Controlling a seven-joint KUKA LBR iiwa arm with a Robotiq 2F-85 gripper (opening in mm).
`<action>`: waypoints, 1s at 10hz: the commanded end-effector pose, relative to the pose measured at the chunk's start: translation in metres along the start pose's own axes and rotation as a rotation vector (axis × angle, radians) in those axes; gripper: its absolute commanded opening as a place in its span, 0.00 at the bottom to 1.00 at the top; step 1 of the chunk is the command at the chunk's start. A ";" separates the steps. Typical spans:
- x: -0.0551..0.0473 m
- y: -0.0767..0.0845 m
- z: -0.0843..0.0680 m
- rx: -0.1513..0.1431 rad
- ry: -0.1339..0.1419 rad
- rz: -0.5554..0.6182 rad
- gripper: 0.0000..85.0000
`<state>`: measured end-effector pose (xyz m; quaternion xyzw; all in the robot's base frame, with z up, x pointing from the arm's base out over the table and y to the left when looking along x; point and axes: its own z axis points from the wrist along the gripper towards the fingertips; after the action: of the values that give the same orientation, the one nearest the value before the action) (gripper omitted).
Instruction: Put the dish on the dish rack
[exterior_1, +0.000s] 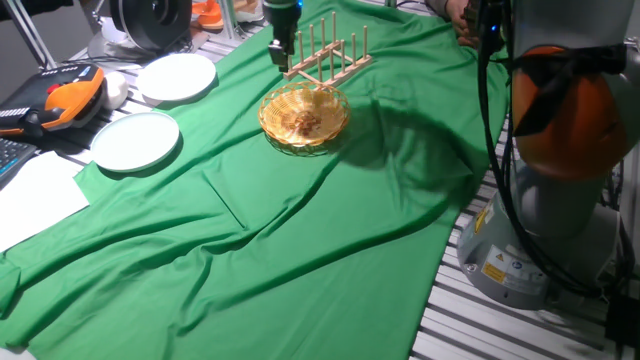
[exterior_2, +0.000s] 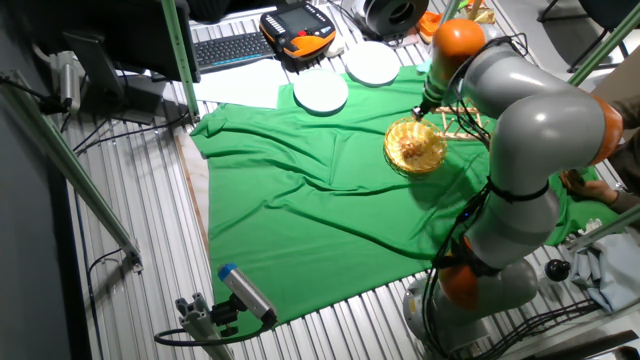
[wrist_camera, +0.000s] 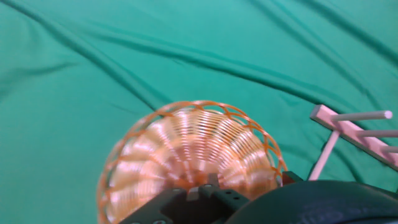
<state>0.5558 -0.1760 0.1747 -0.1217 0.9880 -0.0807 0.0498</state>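
Note:
The dish (exterior_1: 304, 117) is a golden woven wicker basket lying on the green cloth, its far rim against the foot of the dish rack (exterior_1: 330, 55), a small light wooden rack with upright pegs. Both show in the other fixed view, dish (exterior_2: 415, 147) and rack (exterior_2: 462, 118). My gripper (exterior_1: 281, 60) hangs above the dish's far rim, beside the rack's left end, apart from the dish. In the hand view the dish (wrist_camera: 186, 149) fills the lower middle, the rack (wrist_camera: 354, 134) is at the right, and the fingertips (wrist_camera: 202, 186) are part open, holding nothing.
Two white plates (exterior_1: 177, 76) (exterior_1: 135, 140) lie at the cloth's left edge. An orange teach pendant (exterior_1: 65, 100) and white paper (exterior_1: 35, 195) lie further left. The robot's base (exterior_1: 560, 150) stands at the right. The green cloth (exterior_1: 300, 230) has folds.

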 end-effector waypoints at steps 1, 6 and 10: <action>0.016 -0.067 0.011 -0.009 0.010 -0.004 0.60; 0.016 -0.067 0.011 -0.010 0.105 0.090 0.60; 0.016 -0.067 0.011 -0.049 0.154 0.125 0.60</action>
<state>0.5575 -0.2455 0.1742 -0.0543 0.9963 -0.0626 -0.0241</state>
